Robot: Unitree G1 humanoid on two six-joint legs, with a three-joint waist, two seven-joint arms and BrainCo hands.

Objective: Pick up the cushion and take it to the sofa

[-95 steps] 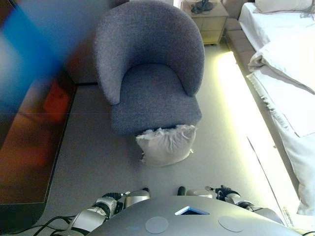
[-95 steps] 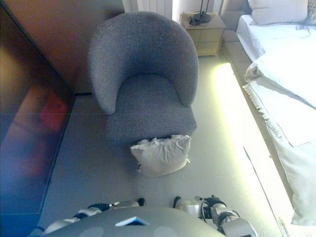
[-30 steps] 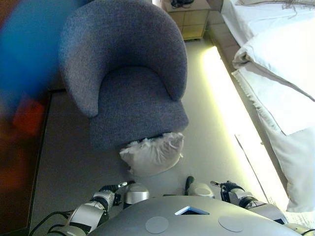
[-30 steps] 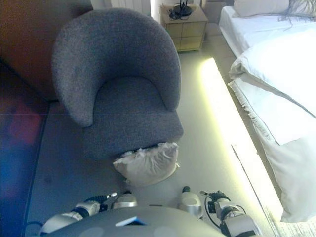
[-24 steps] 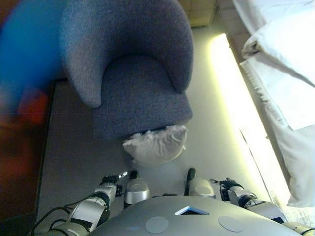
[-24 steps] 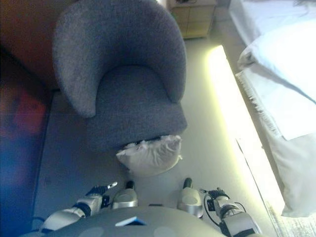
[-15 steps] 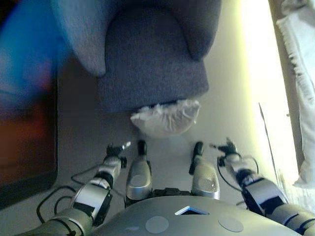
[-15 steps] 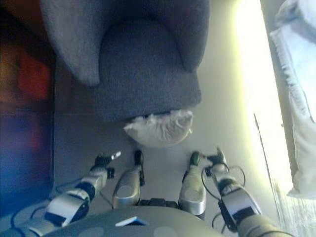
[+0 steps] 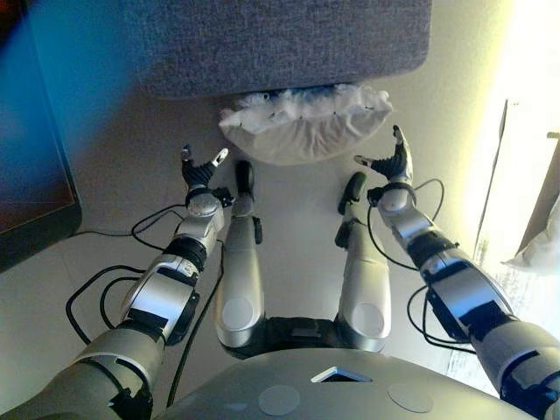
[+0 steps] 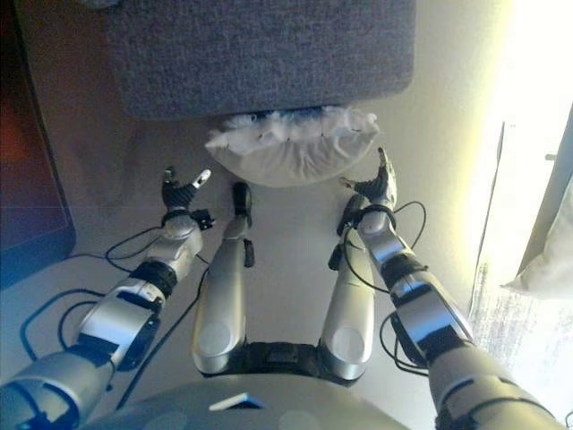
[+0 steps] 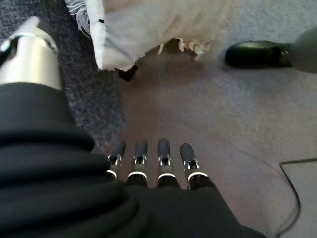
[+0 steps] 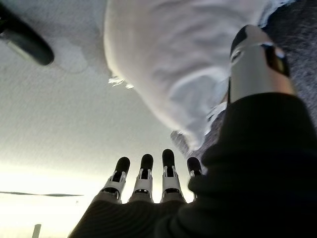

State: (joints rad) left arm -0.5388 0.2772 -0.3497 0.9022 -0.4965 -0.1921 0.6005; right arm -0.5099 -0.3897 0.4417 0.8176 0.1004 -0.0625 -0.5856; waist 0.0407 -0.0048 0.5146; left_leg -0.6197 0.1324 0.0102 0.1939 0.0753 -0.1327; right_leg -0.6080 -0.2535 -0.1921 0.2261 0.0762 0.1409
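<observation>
A white cushion (image 9: 306, 127) with frilled edges lies on the floor, leaning against the front of a grey armchair (image 9: 280, 44). It also shows in the left wrist view (image 11: 148, 29) and the right wrist view (image 12: 183, 64). My left hand (image 9: 200, 172) is open, low near the floor, just left of the cushion's left end and apart from it. My right hand (image 9: 389, 162) is open beside the cushion's right end, close to it. Neither hand holds anything.
A dark panel (image 9: 26, 175) stands on the left. White bedding (image 9: 538, 254) hangs at the far right, beyond a bright strip of floor (image 9: 516, 105). Pale carpet (image 9: 297, 188) lies between the two hands.
The camera has tipped down and moved closer, so the chair seat and cushion now sit at the top. Both arms have reached forward to either side of the cushion.
</observation>
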